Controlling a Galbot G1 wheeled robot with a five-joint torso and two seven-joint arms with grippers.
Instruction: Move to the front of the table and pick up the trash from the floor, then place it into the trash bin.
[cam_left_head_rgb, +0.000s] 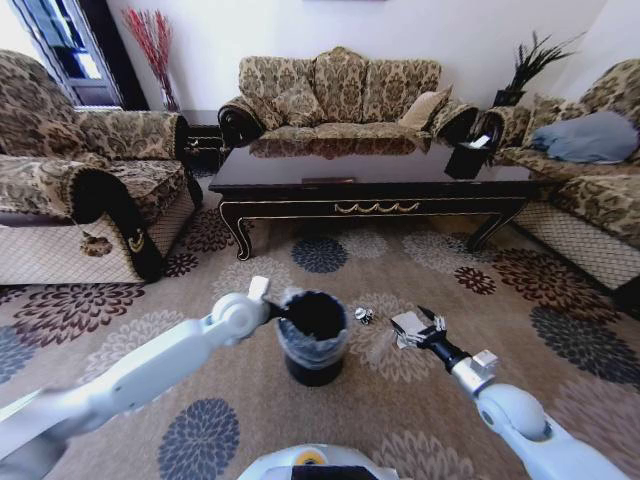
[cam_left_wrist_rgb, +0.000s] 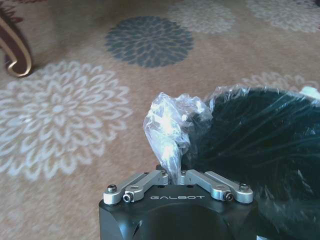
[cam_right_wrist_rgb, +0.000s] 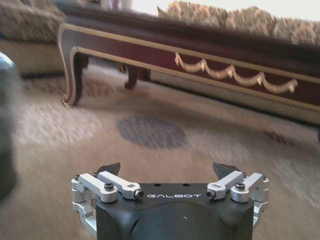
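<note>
On floral carpet, left gripper (cam_left_wrist_rgb: 176, 175) pinches round black liner-rimmed trash bin (cam_left_head_rgb: 313, 340)'s clear liner; right gripper (cam_left_head_rgb: 416, 326) open nr small silvery foil ball (cam_left_head_rgb: 363, 315).

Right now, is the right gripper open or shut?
Open. The right gripper shows its two fingertips wide apart, nothing between them, above the carpet.

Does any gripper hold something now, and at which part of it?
The left gripper pinches the bin liner at the rim. The right gripper is open and holds nothing.
</note>
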